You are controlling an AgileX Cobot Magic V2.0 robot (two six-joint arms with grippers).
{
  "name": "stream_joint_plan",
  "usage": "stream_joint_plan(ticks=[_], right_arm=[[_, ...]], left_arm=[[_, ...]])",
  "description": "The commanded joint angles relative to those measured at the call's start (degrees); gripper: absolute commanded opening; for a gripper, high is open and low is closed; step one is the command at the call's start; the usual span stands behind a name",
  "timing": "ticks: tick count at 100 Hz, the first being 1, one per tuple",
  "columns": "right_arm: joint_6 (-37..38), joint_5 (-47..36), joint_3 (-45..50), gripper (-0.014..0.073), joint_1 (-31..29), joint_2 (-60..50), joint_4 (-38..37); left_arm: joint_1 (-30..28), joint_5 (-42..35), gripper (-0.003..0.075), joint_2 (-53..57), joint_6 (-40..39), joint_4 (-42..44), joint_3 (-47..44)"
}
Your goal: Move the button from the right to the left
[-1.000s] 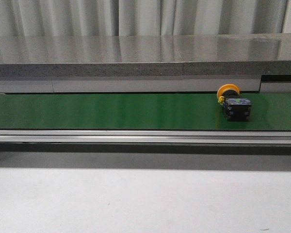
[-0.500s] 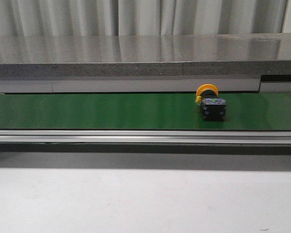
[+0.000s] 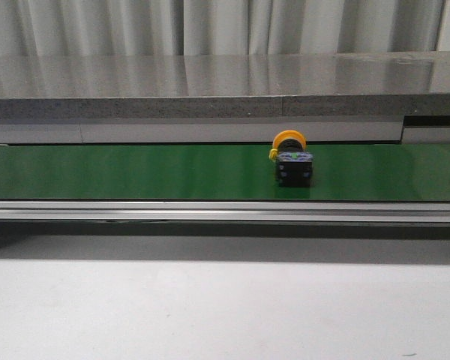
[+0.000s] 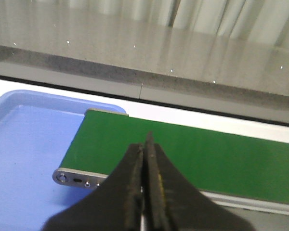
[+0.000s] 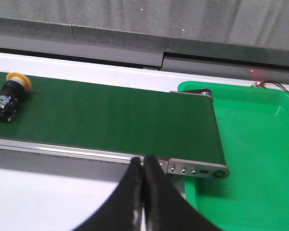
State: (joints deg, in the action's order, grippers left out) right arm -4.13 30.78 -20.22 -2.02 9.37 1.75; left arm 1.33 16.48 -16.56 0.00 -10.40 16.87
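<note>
Waiting at the left end of the green belt (image 4: 192,154), my left claw (image 4: 145,192) is clenched on nothing, its fingers pressed together above the roller end, with the blue tray (image 4: 24,144) just beyond it. If those fingers are not parted before the button (image 3: 292,161) arrives, I judge it could slip past and drop off the end into that tray. The button lies on its side right of the belt's middle, orange cap toward the far edge, so a late or skewed pinch on the rounded cap might knock it off the belt. Further right, my right claw (image 5: 143,192) is also clenched and empty, near the other roller beside the green tray (image 5: 260,144), well apart from the button.
</note>
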Motion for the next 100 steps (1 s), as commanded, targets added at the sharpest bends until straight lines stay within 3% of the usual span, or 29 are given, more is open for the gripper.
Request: stream_joint_plan(ticks=[1, 19, 26, 35, 52, 57, 100], right_arm=[[-0.1, -4.4, -1.4, -0.0068, -0.1, 0.7, 0.0], [-0.1, -4.4, -1.4, -0.0068, -0.1, 0.7, 0.0], [-0.1, -4.4, -1.4, -0.0068, -0.1, 0.7, 0.0], [-0.1, -4.4, -1.4, -0.0068, -0.1, 0.7, 0.0], [-0.1, -4.4, -1.4, -0.0068, -0.1, 0.7, 0.0], [-0.1, -4.4, -1.4, -0.0068, -0.1, 0.7, 0.0], [-0.1, -4.4, -1.4, -0.0068, -0.1, 0.7, 0.0]], left_arm=[[0.0, 1.6, -0.002, -5.6, 0.5, 0.0, 6.7], [0.0, 5.8, -0.0015, -15.8, 3.3, 0.1, 14.7], [0.0, 5.8, 0.0022, -18.8, 3.5, 0.1, 16.6], [0.1, 5.7, 0.0153, -22.2, 6.2, 0.1, 18.5], [2.1, 5.7, 0.053, -28.0, 7.1, 0.1, 22.3], [2.9, 5.9, 0.0585, -29.9, 7.2, 0.1, 23.3], [14.5, 10.1, 0.0598, -50.0, 5.3, 0.1, 38.9]])
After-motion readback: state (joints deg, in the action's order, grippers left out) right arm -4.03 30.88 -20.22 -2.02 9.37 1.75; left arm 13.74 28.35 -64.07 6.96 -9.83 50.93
